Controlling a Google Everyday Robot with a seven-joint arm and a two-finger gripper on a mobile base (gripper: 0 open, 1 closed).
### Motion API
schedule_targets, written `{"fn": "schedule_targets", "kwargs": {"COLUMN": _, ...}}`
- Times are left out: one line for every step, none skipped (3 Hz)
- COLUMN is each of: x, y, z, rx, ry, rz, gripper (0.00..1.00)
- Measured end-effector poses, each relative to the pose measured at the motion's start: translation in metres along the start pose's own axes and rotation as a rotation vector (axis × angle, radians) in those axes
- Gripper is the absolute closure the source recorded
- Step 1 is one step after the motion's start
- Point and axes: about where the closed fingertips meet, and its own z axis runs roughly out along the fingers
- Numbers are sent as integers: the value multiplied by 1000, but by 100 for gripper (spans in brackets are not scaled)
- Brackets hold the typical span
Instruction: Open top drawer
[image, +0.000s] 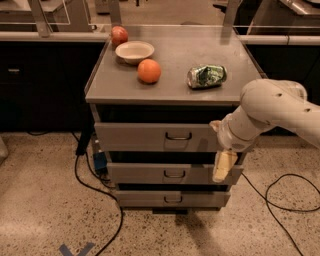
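Speckled terrazzo floor, black cables trailing across it, dark cabinets behind, blue tape mark, dim light.

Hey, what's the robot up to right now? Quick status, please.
Gripper hanging at right front of cabinet, level with the middle drawer. Top drawer handle not grasped. Nothing blocking the handle.

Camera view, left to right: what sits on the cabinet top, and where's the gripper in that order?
Apple → bowl → orange → crushed can → gripper, hanging below the right end of the top drawer.
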Motion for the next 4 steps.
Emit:
{"fn": "schedule_targets", "kwargs": {"x": 2, "y": -10, "z": 13, "rx": 6, "ry": -5, "rz": -3, "gripper": 0}}
{"fn": "schedule_targets", "kwargs": {"x": 3, "y": -27, "z": 25, "rx": 9, "ry": 0, "rz": -19, "gripper": 0}}
{"fn": "schedule_targets", "kwargs": {"x": 8, "y": -42, "z": 30, "rx": 11, "ry": 15, "rz": -30, "gripper": 0}}
{"fn": "schedule_targets", "kwargs": {"x": 12, "y": -50, "z": 34, "rx": 2, "ry": 29, "rz": -38, "gripper": 0}}
